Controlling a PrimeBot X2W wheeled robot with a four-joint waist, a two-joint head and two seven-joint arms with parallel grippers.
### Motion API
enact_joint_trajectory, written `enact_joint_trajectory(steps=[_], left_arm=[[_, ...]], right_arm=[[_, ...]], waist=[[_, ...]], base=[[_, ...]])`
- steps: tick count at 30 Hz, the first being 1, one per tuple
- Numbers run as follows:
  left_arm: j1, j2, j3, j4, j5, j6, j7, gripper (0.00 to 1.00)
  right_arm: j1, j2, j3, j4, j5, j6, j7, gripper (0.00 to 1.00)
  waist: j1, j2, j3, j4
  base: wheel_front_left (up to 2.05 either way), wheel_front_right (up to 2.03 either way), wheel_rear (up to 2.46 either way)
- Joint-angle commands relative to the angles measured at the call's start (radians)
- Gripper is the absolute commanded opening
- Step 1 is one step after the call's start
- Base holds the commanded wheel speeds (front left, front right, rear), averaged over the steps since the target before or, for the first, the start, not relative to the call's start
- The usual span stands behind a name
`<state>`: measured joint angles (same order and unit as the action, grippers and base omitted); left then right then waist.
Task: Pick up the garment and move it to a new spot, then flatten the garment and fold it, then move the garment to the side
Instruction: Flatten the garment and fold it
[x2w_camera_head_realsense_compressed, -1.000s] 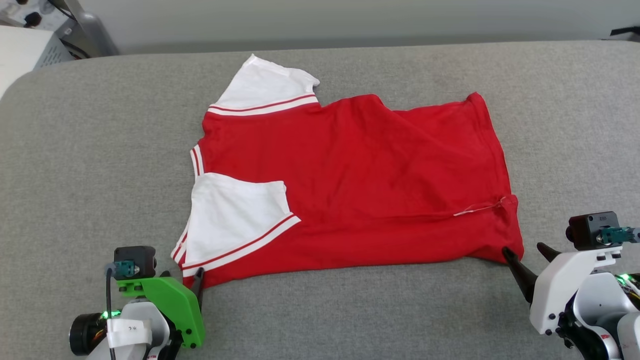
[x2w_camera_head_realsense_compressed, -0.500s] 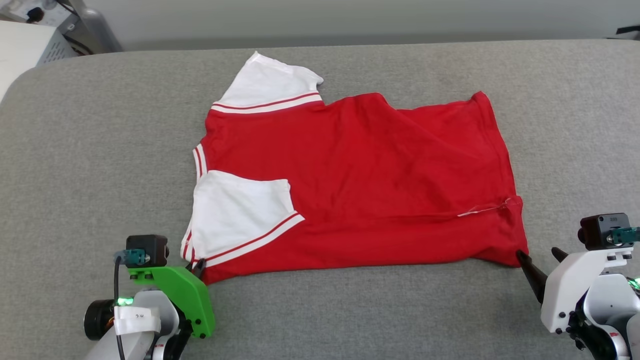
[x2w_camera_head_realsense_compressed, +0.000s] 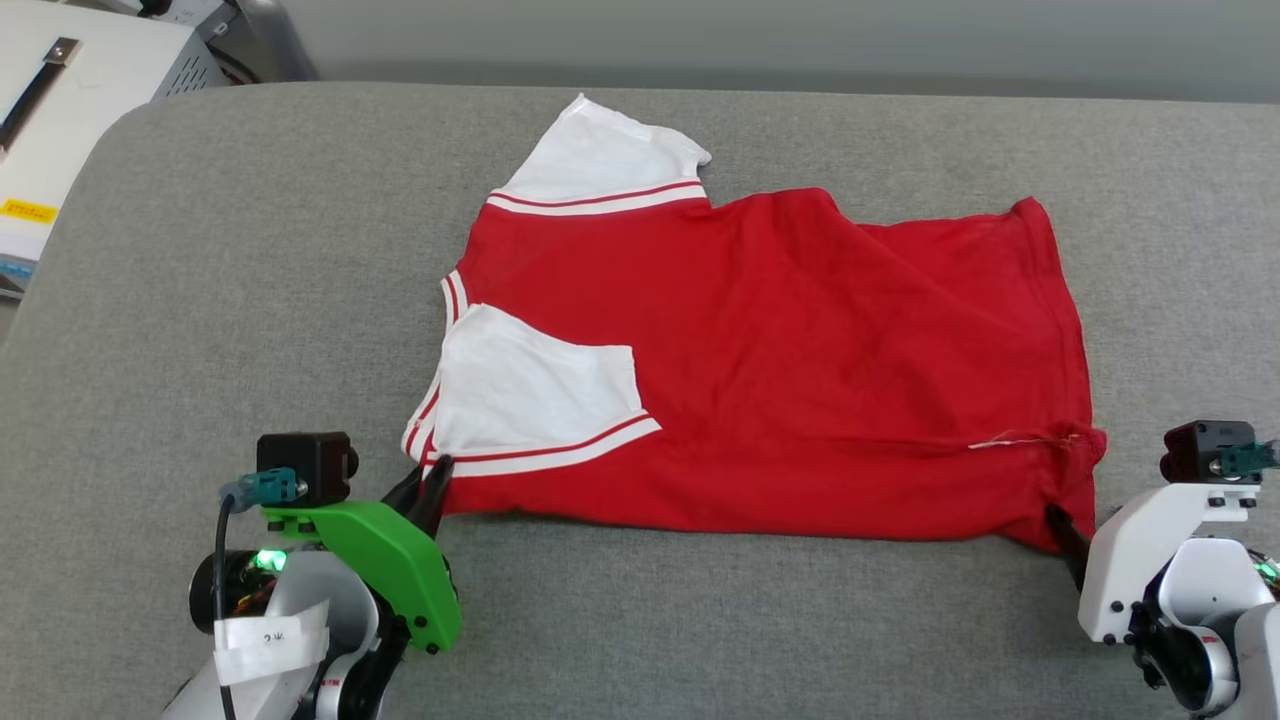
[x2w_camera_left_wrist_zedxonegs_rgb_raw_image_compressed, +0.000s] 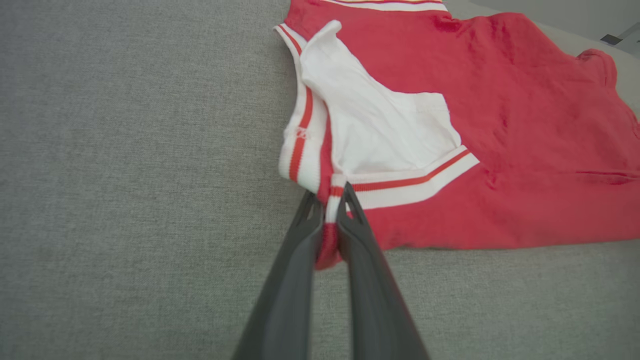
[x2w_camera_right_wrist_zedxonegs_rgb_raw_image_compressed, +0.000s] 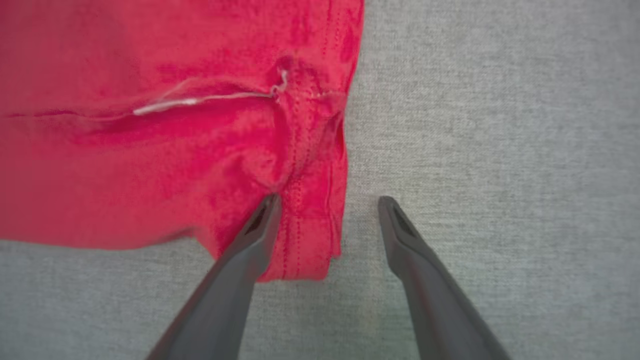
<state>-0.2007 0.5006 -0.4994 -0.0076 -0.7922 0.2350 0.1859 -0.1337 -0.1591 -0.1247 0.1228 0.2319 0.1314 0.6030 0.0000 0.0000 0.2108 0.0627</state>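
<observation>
The garment lies spread on the grey cushion, a red shirt with white sleeves and striped trim, plain red side up. One sleeve is folded in over the body. At its near left corner my left gripper is shut on the shirt's corner below the striped sleeve trim. My right gripper stands open at the near right hem corner, one finger resting on the red cloth and the other on bare cushion, the hem edge between them.
The grey cushion stretches wide around the shirt. A white box-like unit with cables stands beyond its far left corner. A pale wall runs along the back.
The left gripper has shut on the shirt's near left corner. The right gripper has moved in over the hem corner. The head camera has shifted, so the whole scene sits further right.
</observation>
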Motion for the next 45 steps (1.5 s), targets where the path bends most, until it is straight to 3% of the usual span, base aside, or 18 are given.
enact_joint_trajectory(steps=[1, 5, 6, 7, 8, 20, 31, 38, 45], left_arm=[[0.012, 0.006, 0.000, -0.010, 0.008, 0.009, 0.003, 0.00], [0.015, 0.006, -0.005, -0.026, 0.011, 0.014, 0.006, 0.00], [0.015, 0.005, -0.008, -0.025, 0.012, 0.015, 0.007, 0.00], [0.014, 0.005, -0.009, -0.025, 0.013, 0.015, 0.007, 0.00], [0.013, 0.005, -0.011, -0.023, 0.014, 0.015, 0.007, 0.00], [0.036, 0.017, -0.029, 0.032, 0.018, 0.016, 0.014, 0.00], [0.124, 0.046, -0.055, 0.035, -0.001, 0.019, 0.048, 0.00], [0.181, 0.053, -0.084, 0.025, -0.017, 0.025, 0.083, 0.00], [0.177, 0.032, -0.105, 0.077, -0.017, 0.008, 0.076, 0.02]], right_arm=[[-0.017, 0.008, -0.001, 0.013, -0.009, -0.001, 0.001, 1.00], [-0.019, 0.017, 0.017, 0.049, -0.012, -0.001, 0.023, 1.00], [-0.017, 0.018, 0.025, 0.056, -0.010, -0.001, 0.032, 0.66], [-0.017, 0.018, 0.028, 0.060, -0.010, -0.001, 0.036, 0.66], [-0.016, 0.016, 0.030, 0.064, -0.010, -0.001, 0.037, 0.00], [-0.012, -0.011, 0.006, 0.066, 0.008, -0.001, 0.018, 0.00], [0.098, -0.061, -0.027, -0.077, 0.076, -0.001, 0.094, 0.00], [0.225, -0.052, -0.081, -0.192, 0.085, -0.001, 0.180, 0.00], [0.263, -0.023, -0.094, -0.167, 0.070, -0.001, 0.170, 0.00]], waist=[[0.0000, 0.0000, 0.008, 0.007], [0.0000, 0.0000, 0.020, 0.013], [0.0000, 0.0000, 0.022, 0.014], [0.0000, 0.0000, 0.024, 0.014], [0.0000, 0.0000, 0.025, 0.015], [0.0000, 0.0000, -0.037, -0.009], [0.0000, 0.0000, -0.132, -0.028], [0.0000, 0.0000, -0.149, -0.033], [0.0000, 0.0000, -0.148, -0.045]], base=[[0.00, 0.00, 0.00], [0.00, 0.00, 0.00], [0.00, 0.00, 0.00], [0.00, 0.00, 0.00], [0.00, 0.00, 0.00], [0.00, 0.00, 0.00], [0.00, 0.00, 0.00], [0.00, 0.00, 0.00], [0.00, 0.00, 0.00]])
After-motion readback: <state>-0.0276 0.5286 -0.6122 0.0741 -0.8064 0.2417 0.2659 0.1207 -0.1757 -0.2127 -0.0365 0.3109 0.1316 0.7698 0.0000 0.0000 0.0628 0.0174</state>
